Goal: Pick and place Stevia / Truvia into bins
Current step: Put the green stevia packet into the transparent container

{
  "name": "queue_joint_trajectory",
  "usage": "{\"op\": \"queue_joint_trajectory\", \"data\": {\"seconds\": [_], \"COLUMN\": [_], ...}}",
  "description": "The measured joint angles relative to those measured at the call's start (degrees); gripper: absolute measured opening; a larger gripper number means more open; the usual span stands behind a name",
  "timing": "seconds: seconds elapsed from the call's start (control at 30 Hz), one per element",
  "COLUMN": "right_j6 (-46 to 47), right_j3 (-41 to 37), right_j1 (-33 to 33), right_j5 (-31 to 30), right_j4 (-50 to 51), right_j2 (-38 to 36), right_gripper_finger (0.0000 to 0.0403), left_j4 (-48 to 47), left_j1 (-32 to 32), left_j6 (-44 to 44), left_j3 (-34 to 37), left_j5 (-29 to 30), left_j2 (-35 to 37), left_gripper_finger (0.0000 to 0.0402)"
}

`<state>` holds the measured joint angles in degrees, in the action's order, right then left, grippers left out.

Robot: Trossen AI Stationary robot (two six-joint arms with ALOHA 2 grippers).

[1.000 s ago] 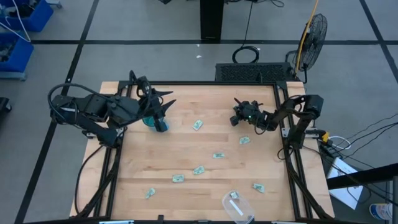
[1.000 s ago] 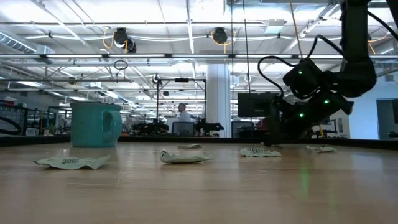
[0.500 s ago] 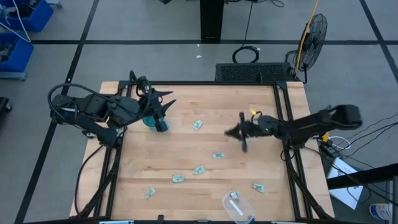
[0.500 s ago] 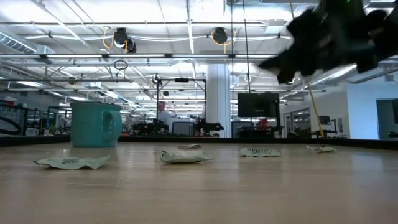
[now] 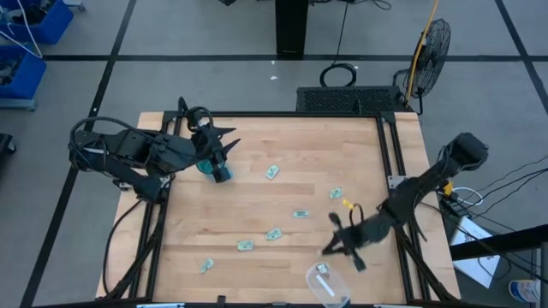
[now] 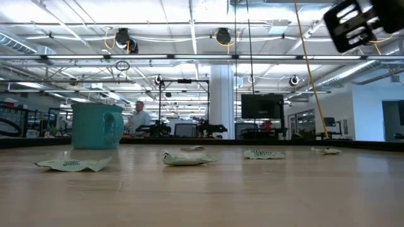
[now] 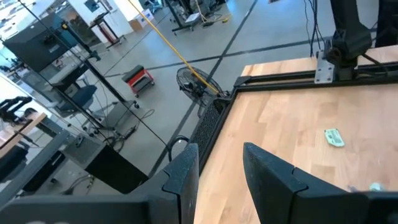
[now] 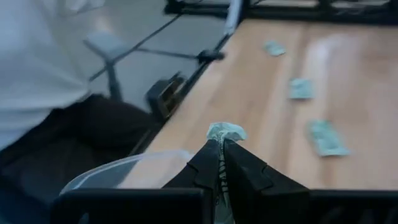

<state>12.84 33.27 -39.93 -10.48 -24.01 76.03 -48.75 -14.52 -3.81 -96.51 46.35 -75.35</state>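
Several pale green and white Stevia sachets lie flat on the wooden table (image 5: 257, 205), among them one at the middle (image 5: 300, 214) and one at the near left (image 5: 206, 266). The teal mug (image 6: 96, 125) stands at the far left, partly under my left gripper (image 5: 226, 144), which is open and bare (image 7: 217, 168). The clear tub (image 5: 328, 285) stands at the near edge with a sachet (image 5: 321, 269) inside. Just above and beside it my right gripper (image 5: 327, 251) is shut on a sachet (image 8: 225, 132). My right gripper pinches a sachet between its two fingers. A crumpled end (image 8: 226, 130) sticks out just past the fingertips; the rest is hidden between the fingers (image 8: 205, 163). The sachet is lifted clear of the table, close to the tub's rim (image 8: 124, 167).
More sachets lie at the far middle (image 5: 272, 172), the right (image 5: 336, 193) and the near right (image 5: 355, 257). Black frame rails (image 5: 390, 162) edge the table. A person stands in the room beyond the far edge (image 6: 140, 118). Sachets lie between mug and tub.
My right gripper has swung from the table's far right toward the near edge, staying shut, rising out of the low view and turning as it went. It now stands beside the clear tub. The sachets on the table have stayed where they were.
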Motion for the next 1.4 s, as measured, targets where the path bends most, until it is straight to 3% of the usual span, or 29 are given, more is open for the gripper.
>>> {"op": "queue_joint_trajectory", "data": {"seconds": [0.23,0.43,0.73,0.93,1.13,1.27,1.4], "right_j6": [1.51,4.42,3.01,0.24,12.72,26.24,34.64], "right_j3": [4.15,6.26,6.55,6.55,6.59,6.55,6.52], "right_j1": [-5.37,-6.7,-6.7,-6.79,-8.3,-9.25,-10.27], "right_j5": [0.05,0.04,0.04,-2.31,-10.74,-10.24,-6.79], "right_j4": [-0.01,-0.52,-0.24,5.82,26.62,38.5,42.1], "right_j2": [11.74,15.49,15.97,9.07,1.73,1.11,1.76], "right_gripper_finger": [0.0018,0.0032,0.0109,0.0128,0.0124,0.0124,0.0124], "left_j4": [0.07,1.14,2.32,2.31,1.95,1.84,1.84], "left_j1": [0.0,0.0,0.0,0.0,0.0,0.0,0.0], "left_j6": [0.07,0.07,2.2,2.79,2.64,2.62,2.59], "left_j3": [0.0,0.0,0.0,0.0,0.0,0.0,0.0], "left_j5": [0.01,0.04,-0.02,-0.44,-1.45,-1.75,-1.73], "left_j2": [0.0,0.0,0.0,0.0,0.0,0.0,0.0], "left_gripper_finger": [0.0134,0.0134,0.0134,0.0134,0.0134,0.0134,0.0134]}}
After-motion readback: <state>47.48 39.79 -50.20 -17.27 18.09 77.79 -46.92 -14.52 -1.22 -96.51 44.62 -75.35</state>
